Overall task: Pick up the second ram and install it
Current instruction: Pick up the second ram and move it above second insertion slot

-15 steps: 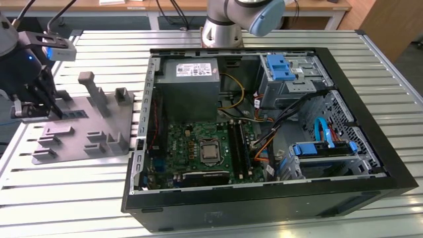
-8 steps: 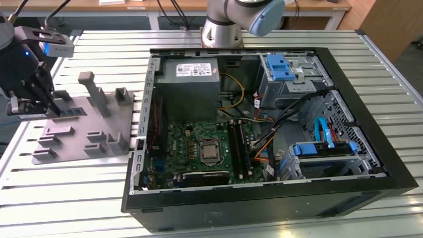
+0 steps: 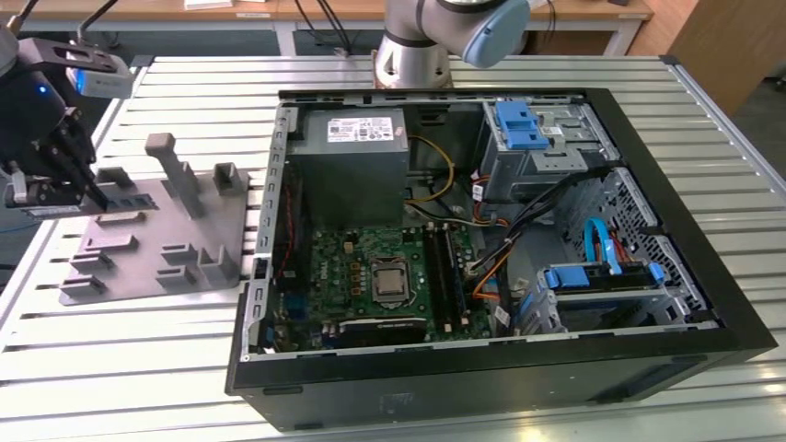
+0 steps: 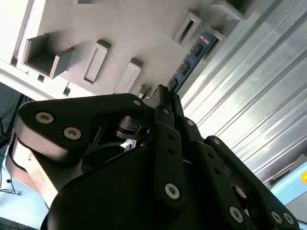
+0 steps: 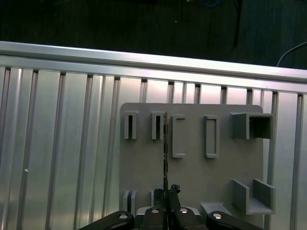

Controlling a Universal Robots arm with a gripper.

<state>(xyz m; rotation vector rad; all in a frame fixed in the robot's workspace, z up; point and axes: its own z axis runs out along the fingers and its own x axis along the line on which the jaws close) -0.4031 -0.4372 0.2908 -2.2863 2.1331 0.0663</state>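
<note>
The jaws are closed on the second ram (image 4: 188, 61), pinching the thin blue-green strip near its middle. One end of it, with its small black chips, reaches away from them in the second wrist view. In the first wrist view the strip (image 5: 165, 143) is seen edge-on, a thin dark line running from the jaws across the grey holder tray (image 5: 192, 177). Its far end is just beside one of the small slotted posts near the tray's far edge, and I cannot tell whether it still sits in a slot. The tray (image 4: 129, 33) carries more rectangular sockets and open-sided boxes around the strip, and in the exterior view some taller upright posts stand on it (image 3: 154, 241). In that view the dark wrist assembly hangs low over the tray's far left part. The tray lies flat on the slatted metal tabletop (image 3: 123, 368), just beside the open computer case (image 3: 430, 391) on the exterior view's left. Inside the case lies a green motherboard (image 3: 331, 267) with long black slots (image 3: 436, 276) next to the processor socket. A grey power supply (image 3: 350, 157) sits above the board in the picture, and blue drive brackets (image 3: 516, 124) are toward the exterior view's right. The arm's base (image 3: 411, 55) stands on the tabletop behind the case.
</note>
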